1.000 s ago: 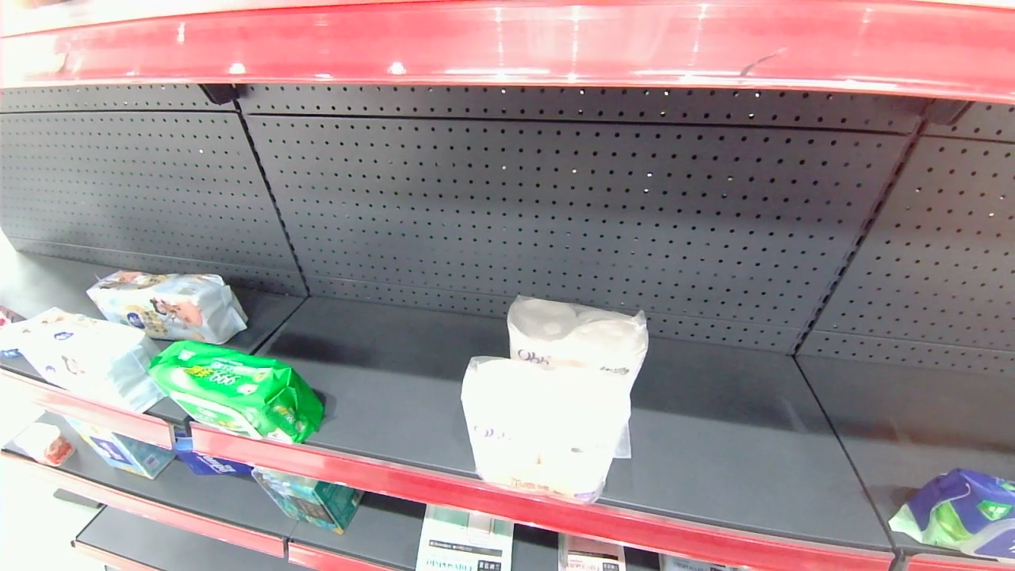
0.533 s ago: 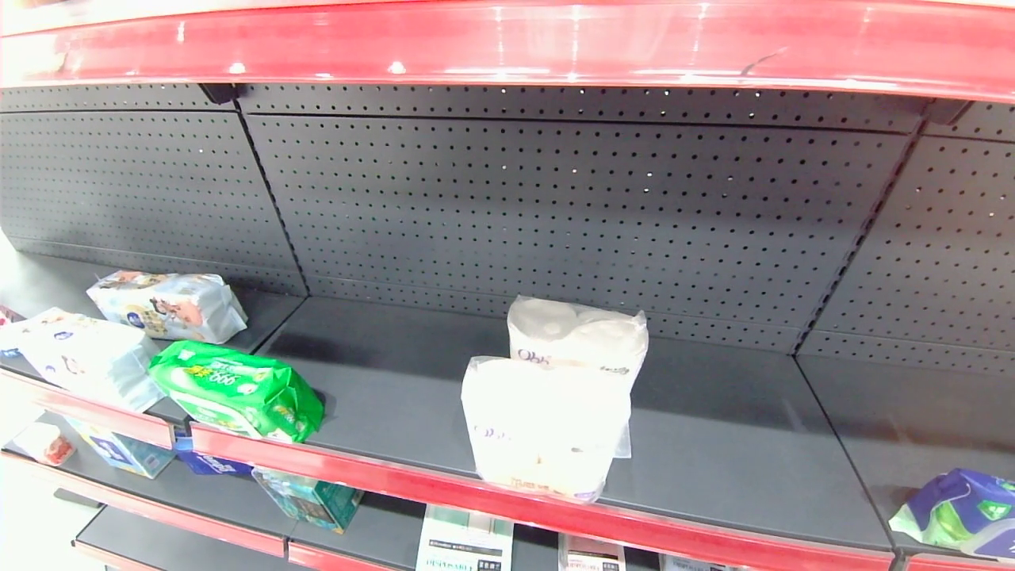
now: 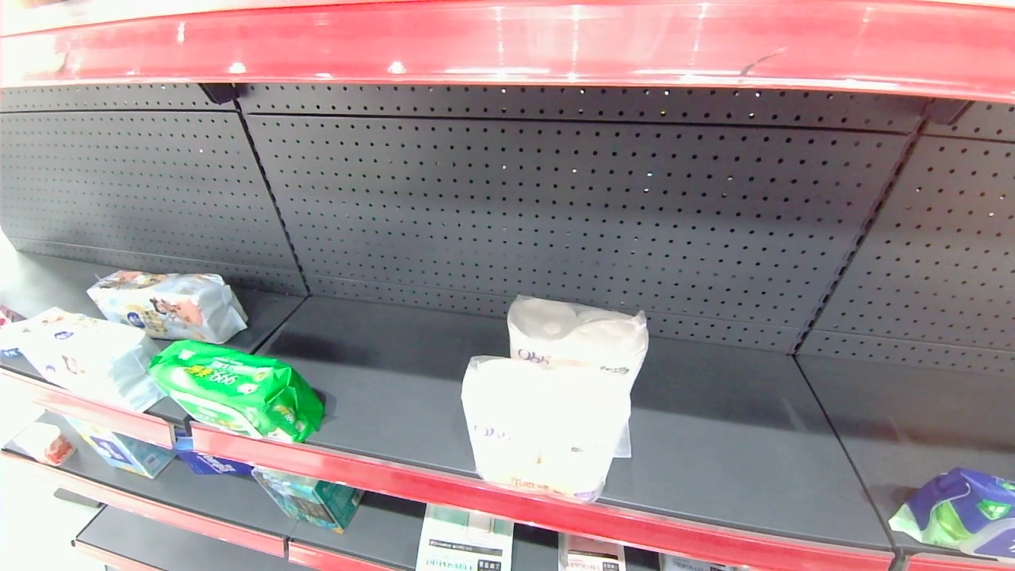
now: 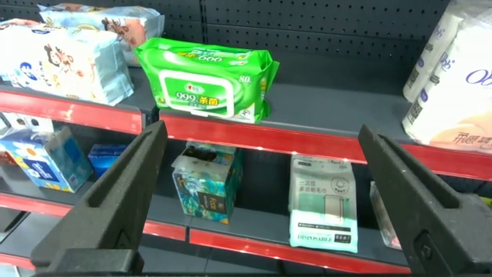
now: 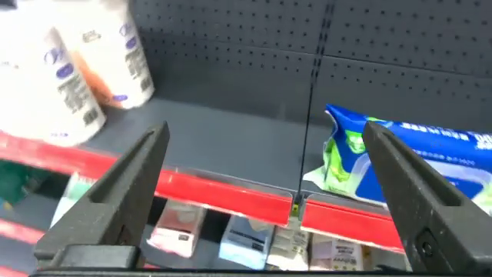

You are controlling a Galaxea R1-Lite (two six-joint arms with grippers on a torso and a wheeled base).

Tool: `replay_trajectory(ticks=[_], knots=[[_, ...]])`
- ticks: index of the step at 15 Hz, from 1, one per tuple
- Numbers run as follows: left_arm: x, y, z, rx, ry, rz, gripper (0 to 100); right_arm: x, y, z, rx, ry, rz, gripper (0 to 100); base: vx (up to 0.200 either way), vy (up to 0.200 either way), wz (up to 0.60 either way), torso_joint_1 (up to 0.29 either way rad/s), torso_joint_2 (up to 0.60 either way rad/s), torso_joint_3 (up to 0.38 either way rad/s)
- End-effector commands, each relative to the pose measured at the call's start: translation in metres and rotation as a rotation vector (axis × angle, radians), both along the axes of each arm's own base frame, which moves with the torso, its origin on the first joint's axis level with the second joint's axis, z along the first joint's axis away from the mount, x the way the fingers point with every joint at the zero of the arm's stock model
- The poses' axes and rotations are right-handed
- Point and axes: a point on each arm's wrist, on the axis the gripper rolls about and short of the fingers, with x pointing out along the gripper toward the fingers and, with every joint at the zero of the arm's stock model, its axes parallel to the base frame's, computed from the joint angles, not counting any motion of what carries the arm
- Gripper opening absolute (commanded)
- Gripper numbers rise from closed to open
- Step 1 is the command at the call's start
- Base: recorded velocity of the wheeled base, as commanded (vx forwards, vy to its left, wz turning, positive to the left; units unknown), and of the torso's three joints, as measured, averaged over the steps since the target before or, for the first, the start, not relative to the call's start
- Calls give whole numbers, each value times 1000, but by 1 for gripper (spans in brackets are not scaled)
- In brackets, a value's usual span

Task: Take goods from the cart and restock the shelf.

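Note:
A dark shelf point(image 3: 729, 444) with a red front rail carries two white paper roll packs point(image 3: 547, 420), one in front of the other, near the rail. At the left lie a green wipes pack point(image 3: 238, 390) and two pale tissue packs point(image 3: 168, 303). In the left wrist view my left gripper point(image 4: 265, 192) stands open in front of the shelf rail, facing the green wipes pack point(image 4: 206, 77), nothing between its fingers. In the right wrist view my right gripper point(image 5: 265, 196) is open too, empty, before the rail with a blue and green pack point(image 5: 407, 158) lying on the shelf beyond.
A perforated back panel point(image 3: 555, 206) closes the shelf behind, and a red upper shelf edge point(image 3: 507, 44) hangs overhead. Lower shelves hold boxed goods point(image 4: 204, 185) and a flat white pack point(image 4: 323, 201). Open shelf floor lies between the roll packs and the blue pack point(image 3: 955, 507).

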Motion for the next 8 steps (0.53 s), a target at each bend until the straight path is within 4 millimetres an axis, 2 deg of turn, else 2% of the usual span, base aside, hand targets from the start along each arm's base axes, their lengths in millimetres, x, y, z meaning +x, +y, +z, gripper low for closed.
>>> replay_trajectory(ticks=[1, 2, 8], knots=[[0, 0, 0, -1, 0, 0, 100, 0, 0, -2, 16, 23, -6, 100, 0, 0, 0, 0, 0, 0], [0, 0, 0, -1, 0, 0, 100, 0, -1, -3, 72, 38, -30, 100, 0, 0, 0, 0, 0, 0], [0, 0, 0, 27, 0, -4, 100, 0, -1, -3, 58, 36, -34, 100, 0, 0, 0, 0, 0, 0]])
